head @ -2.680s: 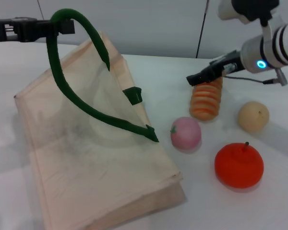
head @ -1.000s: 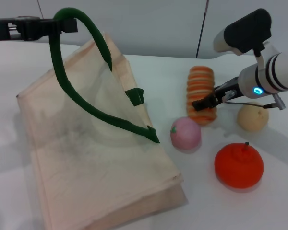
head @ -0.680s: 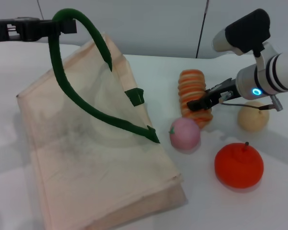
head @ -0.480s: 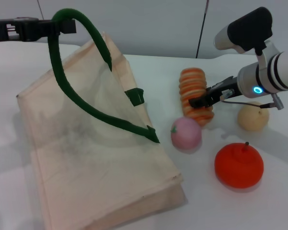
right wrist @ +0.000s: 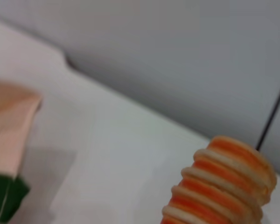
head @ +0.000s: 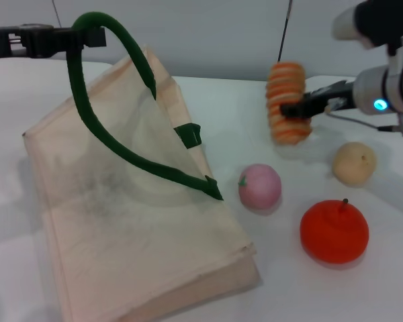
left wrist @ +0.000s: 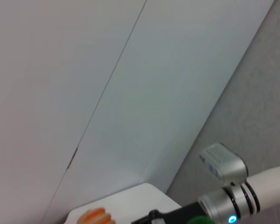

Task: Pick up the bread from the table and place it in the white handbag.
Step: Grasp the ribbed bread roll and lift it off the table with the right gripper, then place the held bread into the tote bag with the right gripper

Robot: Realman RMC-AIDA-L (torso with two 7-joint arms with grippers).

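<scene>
The bread (head: 287, 102), an orange and pale tan ribbed loaf, hangs upright above the table, held in my right gripper (head: 294, 109), which is shut on it at the back right. It also shows in the right wrist view (right wrist: 218, 187) and small in the left wrist view (left wrist: 96, 216). The white handbag (head: 134, 221) lies on the left of the table. Its near green handle (head: 101, 80) is lifted up by my left gripper (head: 87, 37), which is shut on it at the top left, so the bag's mouth gapes open.
A pink peach-like ball (head: 260, 186) lies beside the bag's right edge. An orange-red round fruit (head: 334, 231) sits at the front right and a pale beige ball (head: 354, 163) behind it. A grey wall stands behind the white table (head: 221, 100).
My right gripper has closed on the bread, stood it up and lifted it off the table, up and slightly right. The left gripper and the bag have not moved.
</scene>
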